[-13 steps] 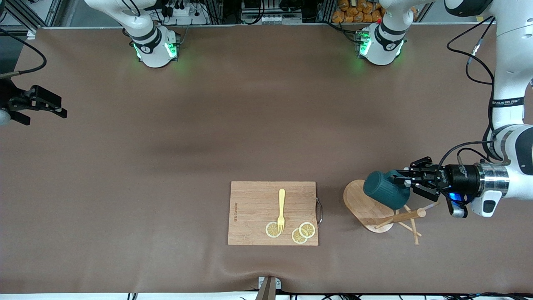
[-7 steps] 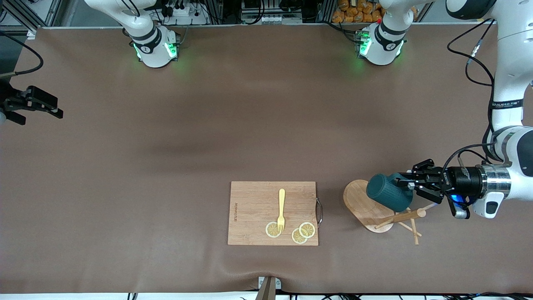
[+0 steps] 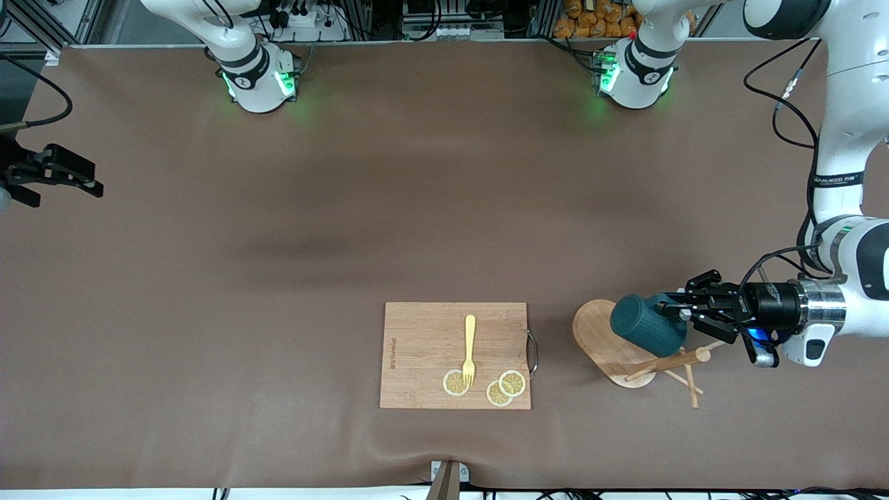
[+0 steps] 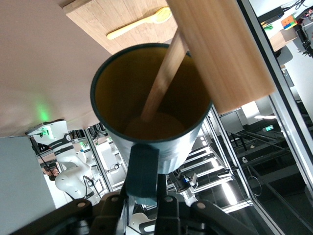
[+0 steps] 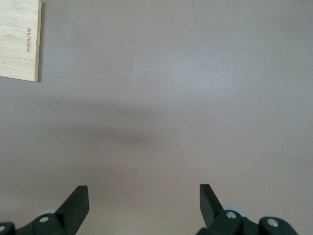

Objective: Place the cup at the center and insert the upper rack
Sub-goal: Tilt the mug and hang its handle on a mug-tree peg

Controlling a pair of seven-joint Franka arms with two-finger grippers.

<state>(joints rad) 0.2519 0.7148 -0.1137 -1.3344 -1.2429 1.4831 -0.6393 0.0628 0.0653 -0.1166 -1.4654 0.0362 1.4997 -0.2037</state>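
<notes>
Neither step is finished: the left gripper (image 3: pixel 684 314), clamped on the teal cup's (image 3: pixel 644 326) handle, holds it on a peg of the mug tree (image 3: pixel 611 344) beside the cutting board (image 3: pixel 424 347), while the right gripper (image 3: pixel 66 177) waits open.

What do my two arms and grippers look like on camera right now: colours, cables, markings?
Both arms are glossy white with black joint bands and green-lit bases. The left arm bears small white lettering, a loose black cable, a silver wrist ring and a blue light. The left gripper and right gripper are black, two-fingered.
</notes>
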